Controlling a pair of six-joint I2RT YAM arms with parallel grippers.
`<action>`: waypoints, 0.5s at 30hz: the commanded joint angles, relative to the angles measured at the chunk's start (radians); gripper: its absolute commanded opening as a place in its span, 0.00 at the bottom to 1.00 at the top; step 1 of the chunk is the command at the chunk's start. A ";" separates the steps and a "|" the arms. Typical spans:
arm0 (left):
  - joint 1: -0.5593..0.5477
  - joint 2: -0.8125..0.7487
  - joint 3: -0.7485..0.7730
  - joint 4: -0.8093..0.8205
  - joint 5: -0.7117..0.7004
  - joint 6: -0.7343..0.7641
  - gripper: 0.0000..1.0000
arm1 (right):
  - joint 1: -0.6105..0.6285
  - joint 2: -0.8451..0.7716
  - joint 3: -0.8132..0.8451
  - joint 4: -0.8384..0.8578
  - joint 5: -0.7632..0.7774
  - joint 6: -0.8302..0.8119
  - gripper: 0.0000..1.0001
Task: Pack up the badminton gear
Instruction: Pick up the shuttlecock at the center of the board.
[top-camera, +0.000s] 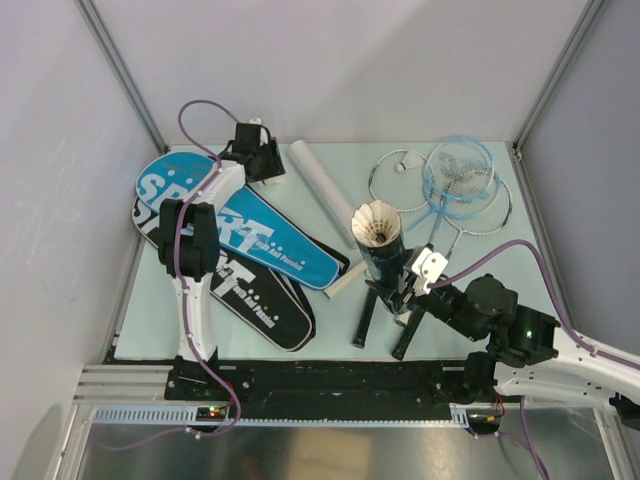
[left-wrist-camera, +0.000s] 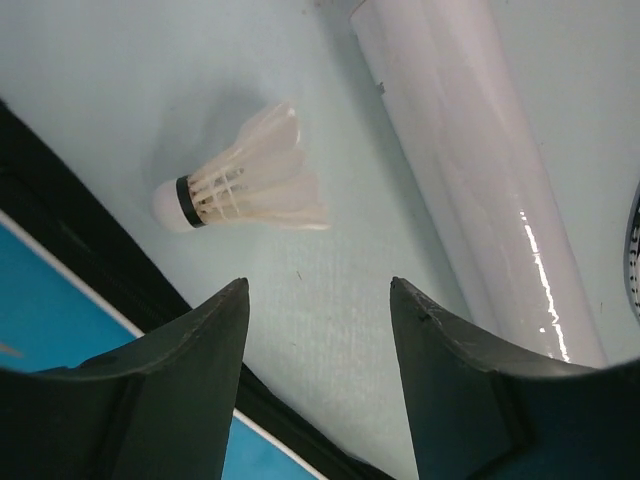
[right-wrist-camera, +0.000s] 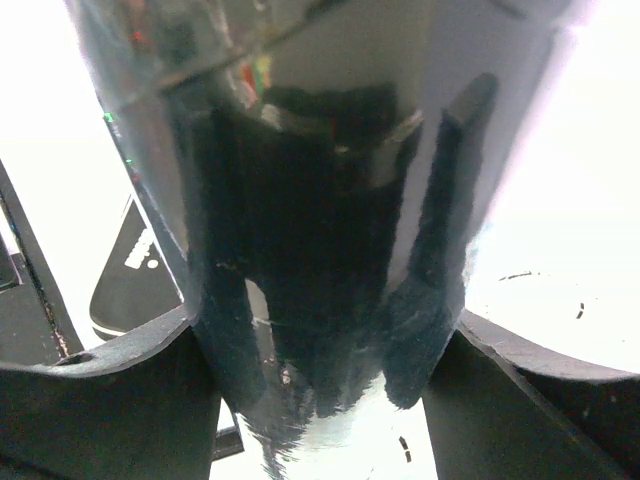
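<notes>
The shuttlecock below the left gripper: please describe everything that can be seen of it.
The shuttlecock lies on its side on the pale table. It has a rounded white cork, a black band, and a skirt of white, slightly translucent feathers that look intact. In the left wrist view the cork points left. It lies between the bag and the white tube, touching neither. The left gripper is open over it, without contact.
</notes>
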 joint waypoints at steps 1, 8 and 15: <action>-0.050 -0.124 -0.015 0.010 -0.245 0.011 0.64 | 0.008 -0.017 0.056 0.037 0.026 -0.019 0.28; -0.088 -0.050 0.092 -0.014 -0.430 0.002 0.60 | 0.012 -0.022 0.056 0.021 0.028 -0.027 0.28; -0.113 0.078 0.244 -0.063 -0.538 0.025 0.61 | 0.012 -0.045 0.053 0.012 0.026 -0.038 0.28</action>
